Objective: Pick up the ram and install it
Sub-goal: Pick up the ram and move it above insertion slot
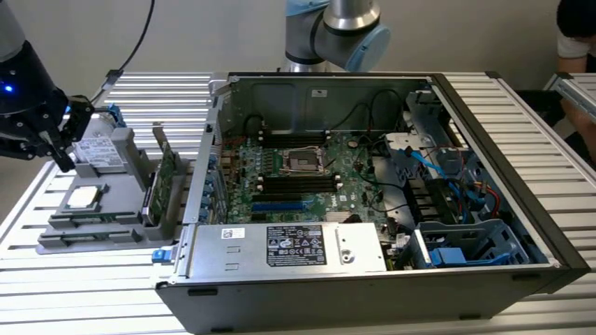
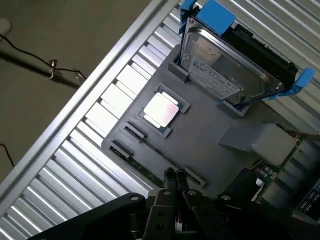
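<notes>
Two ram sticks lie flat in slots along the near edge of a grey holder tray [image 1: 56, 241]: one ram stick [image 1: 91, 222] and a second ram stick [image 1: 82, 239] in front of it. In the wrist view a ram stick [image 2: 142, 168] shows as a thin green strip at the tray's [image 2: 200, 130] edge. My gripper [image 1: 61, 159] hangs high above the tray's near part, well clear of the ram. The gripper [image 2: 175, 176] has its fingers [image 2: 170, 176] pressed together with nothing between them. The open computer case [image 1: 493, 174] holds the motherboard [image 1: 298, 181].
On the tray also sit a square silver processor [image 1: 82, 197], a hard drive [image 1: 95, 150] in blue rails and an upright green expansion card [image 1: 167, 180]. A power supply [image 1: 289, 248] lies at the case's front. A person [image 1: 577, 42] stands at the far right.
</notes>
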Controlling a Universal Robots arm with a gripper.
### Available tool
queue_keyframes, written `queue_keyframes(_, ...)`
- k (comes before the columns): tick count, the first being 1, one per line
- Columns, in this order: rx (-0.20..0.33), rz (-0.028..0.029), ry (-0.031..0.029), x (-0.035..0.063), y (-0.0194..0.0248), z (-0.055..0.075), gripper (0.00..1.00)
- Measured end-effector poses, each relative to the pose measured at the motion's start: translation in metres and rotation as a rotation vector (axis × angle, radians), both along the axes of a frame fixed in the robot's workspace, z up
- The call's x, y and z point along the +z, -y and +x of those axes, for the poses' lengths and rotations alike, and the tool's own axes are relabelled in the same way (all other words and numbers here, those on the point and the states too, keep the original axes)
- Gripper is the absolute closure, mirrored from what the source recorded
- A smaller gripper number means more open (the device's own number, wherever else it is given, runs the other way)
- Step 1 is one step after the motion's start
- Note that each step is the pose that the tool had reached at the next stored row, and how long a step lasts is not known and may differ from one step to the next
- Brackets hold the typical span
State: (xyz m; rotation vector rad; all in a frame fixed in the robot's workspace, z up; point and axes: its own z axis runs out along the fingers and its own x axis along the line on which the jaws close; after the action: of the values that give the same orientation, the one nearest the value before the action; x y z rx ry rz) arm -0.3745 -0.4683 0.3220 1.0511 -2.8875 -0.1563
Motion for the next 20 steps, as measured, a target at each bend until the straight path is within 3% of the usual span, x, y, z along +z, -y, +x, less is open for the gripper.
queue_keyframes(20,0.365,0.0084,0.0000,-0.0065,0.0000,0.0000,0.90)
